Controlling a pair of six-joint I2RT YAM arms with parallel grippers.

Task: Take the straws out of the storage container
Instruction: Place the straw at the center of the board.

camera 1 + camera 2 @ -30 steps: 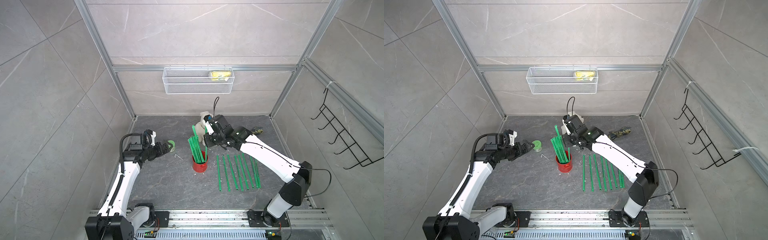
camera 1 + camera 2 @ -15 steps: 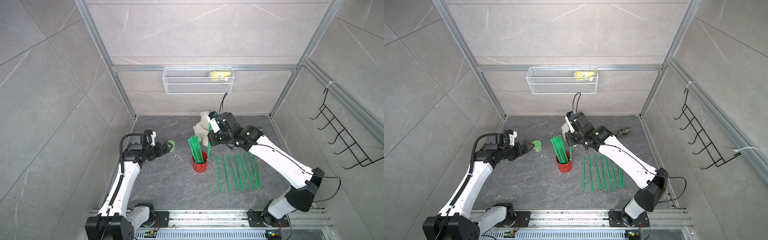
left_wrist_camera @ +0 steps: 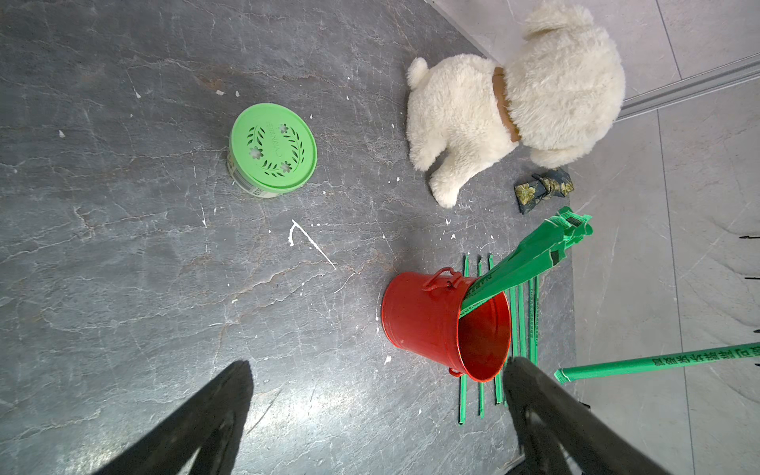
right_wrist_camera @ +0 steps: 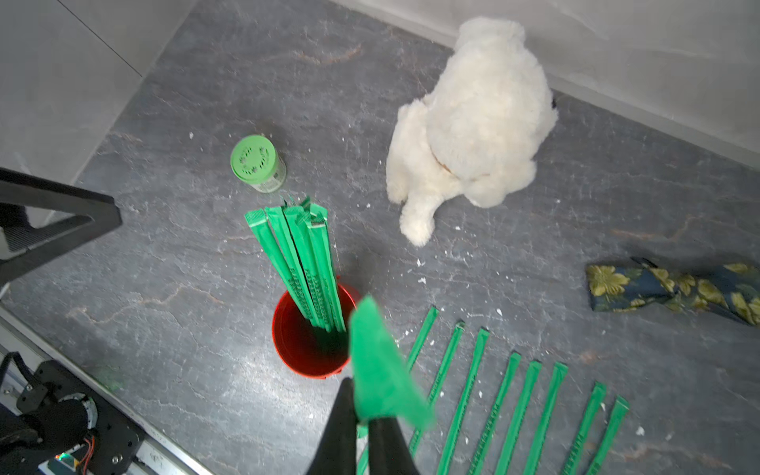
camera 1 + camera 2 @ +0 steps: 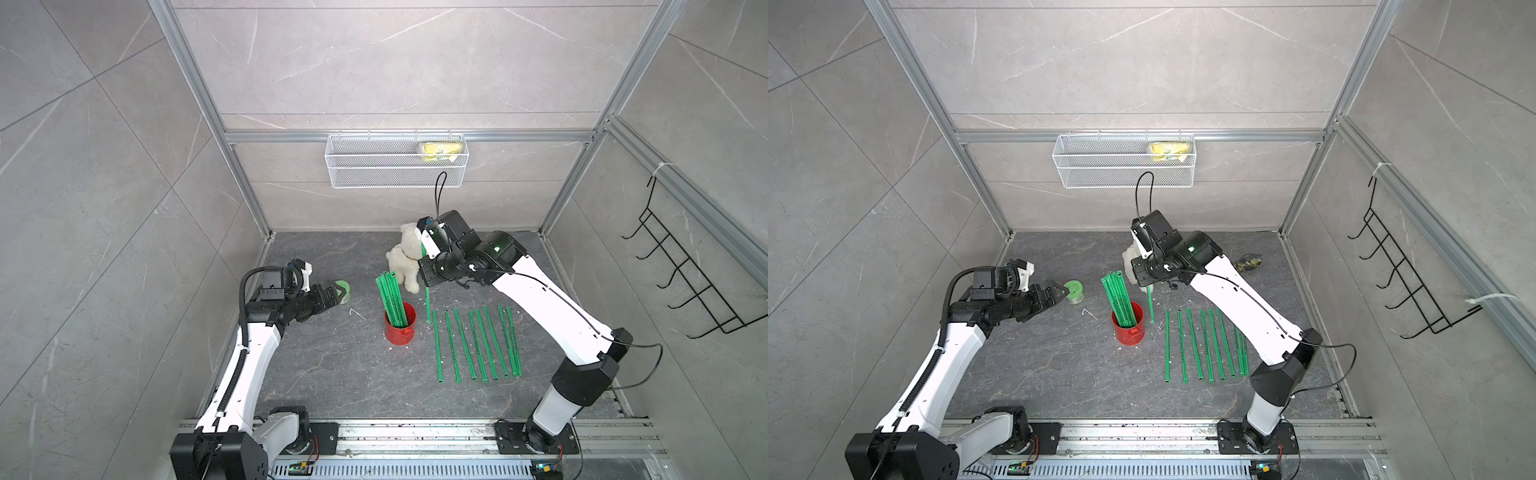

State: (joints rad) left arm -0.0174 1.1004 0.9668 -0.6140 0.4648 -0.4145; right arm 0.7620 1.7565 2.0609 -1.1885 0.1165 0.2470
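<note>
The red storage container (image 5: pixel 400 329) (image 5: pixel 1128 329) stands upright mid-floor with a bundle of green straws (image 5: pixel 390 301) (image 4: pixel 300 263) leaning out of it toward the left arm. My right gripper (image 4: pixel 364 419) is shut on the top of one straw (image 5: pixel 428 305) (image 5: pixel 1150 305), which hangs upright just right of the can, clear of its rim. Several more straws (image 5: pixel 478 345) (image 4: pixel 514 411) lie in a row on the floor right of the can. My left gripper (image 5: pixel 340 293) (image 3: pixel 376 366) hovers open and holds nothing, left of the can.
A green-lidded jar (image 5: pixel 344 286) (image 3: pixel 272 150) sits just past the left fingertips. A white plush dog (image 5: pixel 405 257) (image 4: pixel 473 123) stands behind the can, under the right wrist. A floral cloth (image 5: pixel 1248 262) lies at the back right. A wire basket (image 5: pixel 395 166) hangs on the back wall.
My right gripper rose with one straw, drawing it up out of the can, and shifted right. The left arm stayed still.
</note>
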